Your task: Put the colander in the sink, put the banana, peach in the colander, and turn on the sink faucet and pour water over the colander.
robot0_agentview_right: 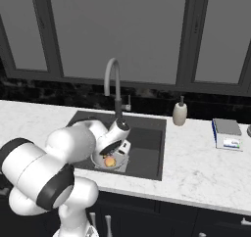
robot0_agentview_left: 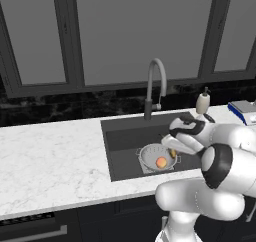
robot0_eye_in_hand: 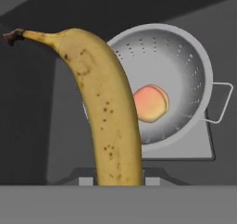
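Left base view. The sink (robot0_agentview_left: 122,136) is let into the marble desk (robot0_agentview_left: 50,161), nearer its right end, with the sink faucet (robot0_agentview_left: 156,83) rising from the back edge and a soap bottle (robot0_agentview_left: 202,102) beside it to the right. The colander (robot0_agentview_left: 152,153) sits on the sink floor toward the front edge, upright, where the spout could plausibly reach it once swung. The peach (robot0_agentview_left: 161,162) already lies inside it. The arm bends down over the right side of the basin; the pincer (robot0_agentview_left: 172,152) hangs just over the colander's right rim with a sliver of yellow, the banana (robot0_agentview_left: 173,153), at its tip.

Right base view. The arm's bulk covers the sink's left front corner. The colander (robot0_agentview_right: 113,163) and peach (robot0_agentview_right: 110,161) show just under the wrist. The pincer is too masked here to read its jaws.

Hand view. The banana (robot0_eye_in_hand: 109,116) rises from between the fingertips, its stem end away from the camera, so the pincer is closed on its lower end. It is held above and to one side of the colander (robot0_eye_in_hand: 185,61), not yet over the bowl's centre. The peach (robot0_eye_in_hand: 150,102) rests low inside, leaving room alongside. Judgement: delivery of the banana is the step in hand; the faucet remains to be worked.
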